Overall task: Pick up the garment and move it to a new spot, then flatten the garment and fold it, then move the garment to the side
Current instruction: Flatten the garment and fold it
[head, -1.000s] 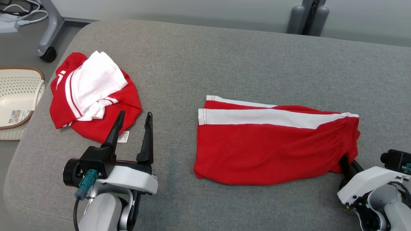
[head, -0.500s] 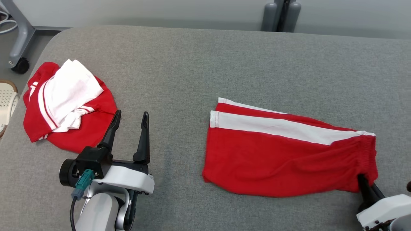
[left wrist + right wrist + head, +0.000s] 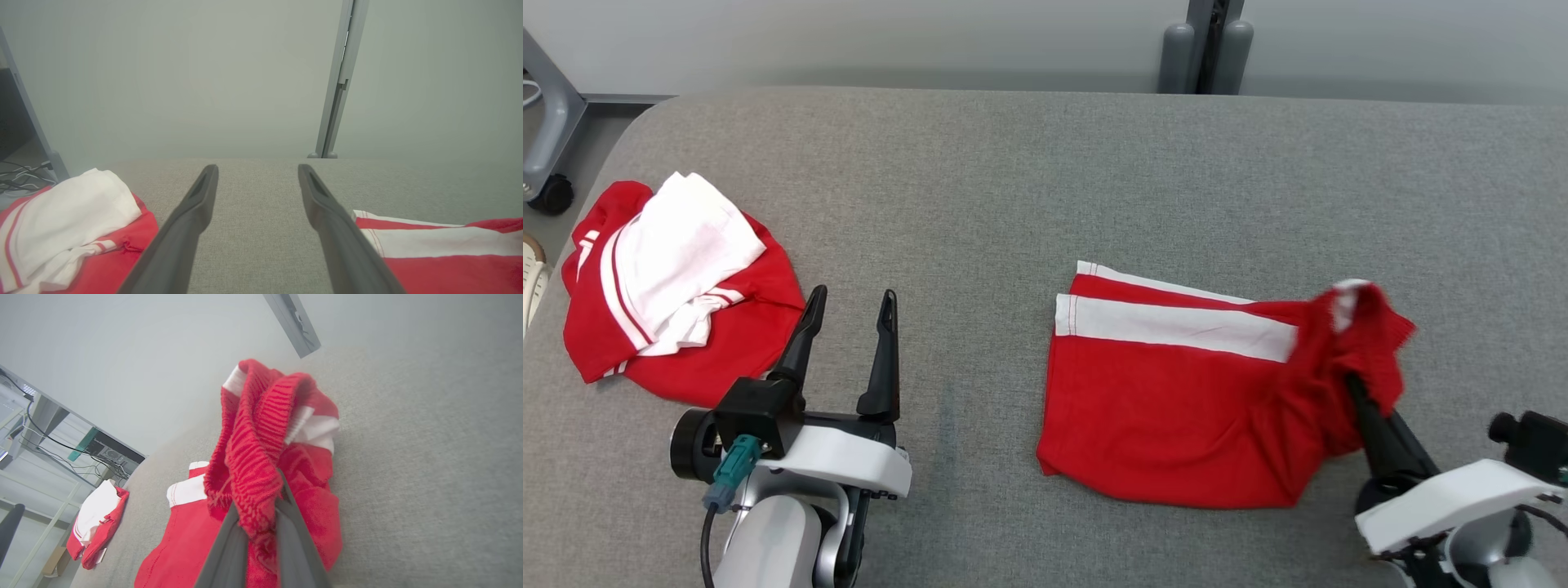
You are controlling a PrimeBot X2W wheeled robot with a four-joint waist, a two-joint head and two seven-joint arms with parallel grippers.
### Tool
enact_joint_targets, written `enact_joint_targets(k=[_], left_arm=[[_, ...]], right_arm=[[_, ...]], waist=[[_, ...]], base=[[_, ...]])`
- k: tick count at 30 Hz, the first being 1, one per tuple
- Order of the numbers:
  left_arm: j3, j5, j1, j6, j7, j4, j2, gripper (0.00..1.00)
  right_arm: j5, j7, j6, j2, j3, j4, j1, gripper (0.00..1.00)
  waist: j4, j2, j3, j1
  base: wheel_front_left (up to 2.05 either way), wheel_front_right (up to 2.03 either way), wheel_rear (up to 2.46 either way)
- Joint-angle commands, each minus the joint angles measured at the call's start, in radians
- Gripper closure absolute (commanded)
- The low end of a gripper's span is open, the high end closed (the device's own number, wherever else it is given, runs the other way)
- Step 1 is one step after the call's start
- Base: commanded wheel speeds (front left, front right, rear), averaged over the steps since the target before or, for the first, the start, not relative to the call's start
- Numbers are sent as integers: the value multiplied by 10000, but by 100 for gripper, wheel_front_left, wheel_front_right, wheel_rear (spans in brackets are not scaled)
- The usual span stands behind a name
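Shorts (image 3: 1176,408): long axis left-right; waistband (image 3: 1368,327) end in right claw (image 3: 1347,380), clenched on it.
Left claw (image 3: 849,302): released, nearer hem (image 3: 1062,327).

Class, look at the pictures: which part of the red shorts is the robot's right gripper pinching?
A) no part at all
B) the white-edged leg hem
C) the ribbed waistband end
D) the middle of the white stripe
C: the right gripper is shut on the ribbed waistband end of the red shorts, holding it raised above the grey surface.
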Motion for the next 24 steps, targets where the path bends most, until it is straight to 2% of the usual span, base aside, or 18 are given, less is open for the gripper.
enact_joint_targets(k=[1,5,9,15,16,17,22,23,24], left_arm=[[39,107,27,-50,-45,2,36,0],[0,104,-38,-74,-45,-7,-21,0],[-32,102,-108,-134,-45,-7,-77,0],[-140,119,-206,-220,-45,24,-172,0],[-209,116,-248,-246,-45,64,-211,0],[-233,112,-272,-254,-45,78,-221,0],[-302,90,-300,-264,-45,106,-269,0],[-298,87,-308,-262,-45,118,-274,0],[-299,86,-320,-270,-45,126,-284,0]], right_arm=[[12,47,7,37,99,-244,37,100],[3,267,7,416,770,-1168,-111,100],[-15,521,7,718,1630,-1248,-610,100],[-451,322,7,978,2594,118,-1720,100],[-536,116,7,1033,3015,1026,-2191,100],[-604,-1,7,1043,3175,1298,-2347,100],[-252,-389,7,1063,3830,2418,-2859,100],[-211,-452,7,1065,4003,2595,-2962,91],[-73,-513,7,1055,4143,2740,-3059,69]], waist=[[-4,0,-16,0],[58,0,-16,0],[193,0,34,0],[533,0,159,0],[727,0,221,0],[790,0,244,0],[959,0,322,0],[963,0,339,0],[966,0,351,0]], base=[[0,0,0],[0,0,0],[0,0,0],[0,0,0],[0,0,0],[0,0,0],[0,0,0],[0,0,0],[0,0,0]])
